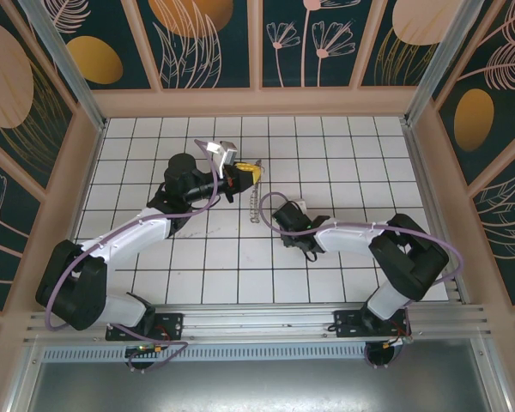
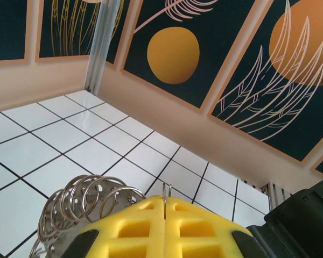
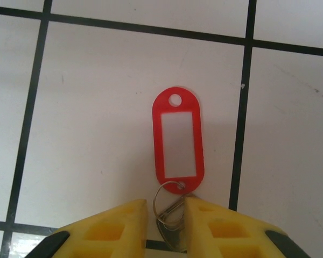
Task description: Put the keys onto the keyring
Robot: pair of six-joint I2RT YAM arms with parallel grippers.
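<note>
My left gripper (image 2: 165, 208) is shut on the thin wire of the keyring (image 2: 166, 191), raised above the tiles. A cluster of small silvery rings and metal pieces (image 2: 89, 200) hangs off it to the left. From above, the left gripper (image 1: 247, 174) sits mid-table with the keyring (image 1: 255, 203) dangling below it. The keys (image 3: 177, 141) have a red oval tag with a white window, a small split ring and a silvery key. My right gripper (image 3: 166, 208) is low over the tiles, its yellow fingers partly open around the ring and key. Seen from above, the right gripper (image 1: 281, 213) is just right of the keyring.
White tiled floor (image 1: 343, 163) with black grid lines, walled by patterned panels (image 1: 326, 43) and an aluminium post (image 2: 102, 43). The two wrists are a few tiles apart at mid-table. Open tiles lie behind and to the right.
</note>
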